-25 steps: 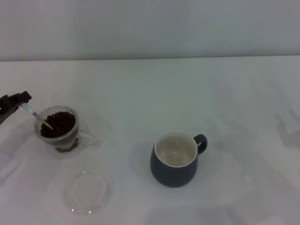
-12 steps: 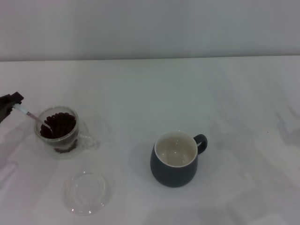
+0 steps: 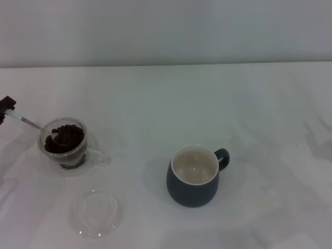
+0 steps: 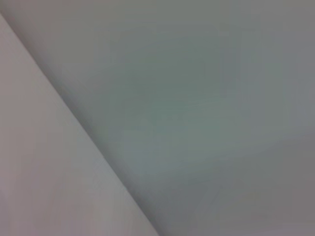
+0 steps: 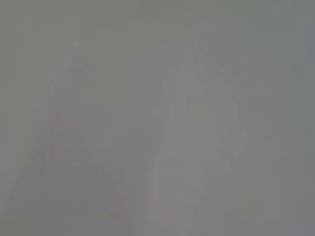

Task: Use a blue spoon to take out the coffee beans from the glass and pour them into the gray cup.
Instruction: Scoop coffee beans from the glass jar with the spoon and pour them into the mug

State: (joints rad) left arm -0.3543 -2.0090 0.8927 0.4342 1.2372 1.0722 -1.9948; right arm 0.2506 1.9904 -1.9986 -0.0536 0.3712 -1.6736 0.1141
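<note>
The clear glass [image 3: 65, 146] stands at the left of the white table and holds dark coffee beans [image 3: 66, 138]. The blue spoon [image 3: 31, 124] slants down into it, its bowl among the beans near the glass's left rim. My left gripper [image 3: 6, 106] shows only as a dark tip at the left edge of the head view, shut on the spoon's handle end. The gray cup [image 3: 193, 176] stands right of centre, handle to the right, its cream inside empty. My right gripper is out of view. Both wrist views show only blank grey surfaces.
A flat round clear glass dish [image 3: 96, 212] lies on the table in front of the glass, near the front edge. The table's far edge meets a plain wall behind.
My left gripper has drawn back to the left and slightly up, almost out of the head view. The spoon's handle has lowered to a flatter slant, its bowl staying in the beans.
</note>
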